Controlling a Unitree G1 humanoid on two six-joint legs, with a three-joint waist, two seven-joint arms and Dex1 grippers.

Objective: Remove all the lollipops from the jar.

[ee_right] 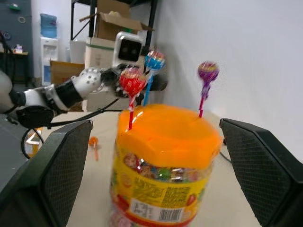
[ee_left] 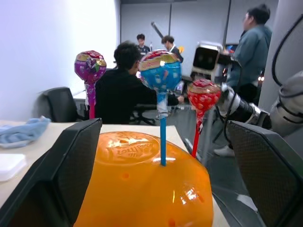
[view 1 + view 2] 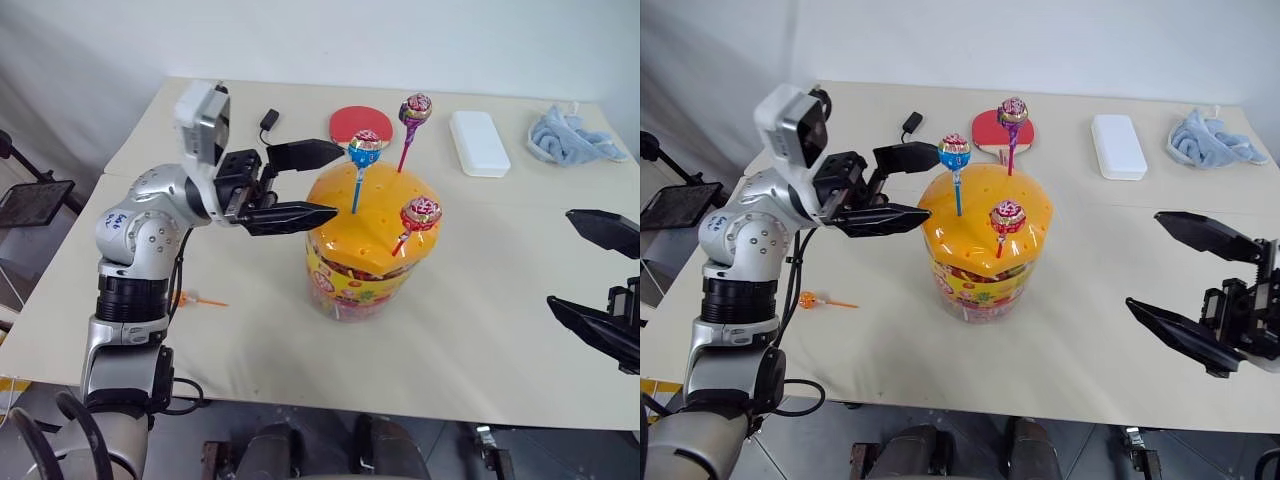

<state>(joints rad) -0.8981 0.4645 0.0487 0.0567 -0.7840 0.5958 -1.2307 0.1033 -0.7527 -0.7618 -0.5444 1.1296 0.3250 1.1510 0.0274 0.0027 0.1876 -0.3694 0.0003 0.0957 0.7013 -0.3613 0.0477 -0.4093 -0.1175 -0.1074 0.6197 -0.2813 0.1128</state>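
The jar [image 3: 352, 280] stands mid-table, a clear cylinder with a domed orange lid [image 3: 365, 235]. Three lollipops stick up from the lid: a blue one [image 3: 364, 150], a purple one [image 3: 415, 109] and a red one [image 3: 421, 213]. An orange lollipop [image 3: 188, 298] lies on the table to the jar's left. My left gripper [image 3: 335, 182] is open and level beside the lid's left edge, its fingers pointing at the blue lollipop's stick [image 2: 162, 142]. My right gripper [image 3: 1145, 262] hangs open well to the right of the jar, with nothing between its fingers.
A red table-tennis paddle [image 3: 352, 122] lies behind the jar. A white box [image 3: 479, 143] and a blue cloth [image 3: 575, 137] sit at the back right, and a small black object [image 3: 268, 120] at the back left. People [image 2: 120, 90] sit and stand beyond the table.
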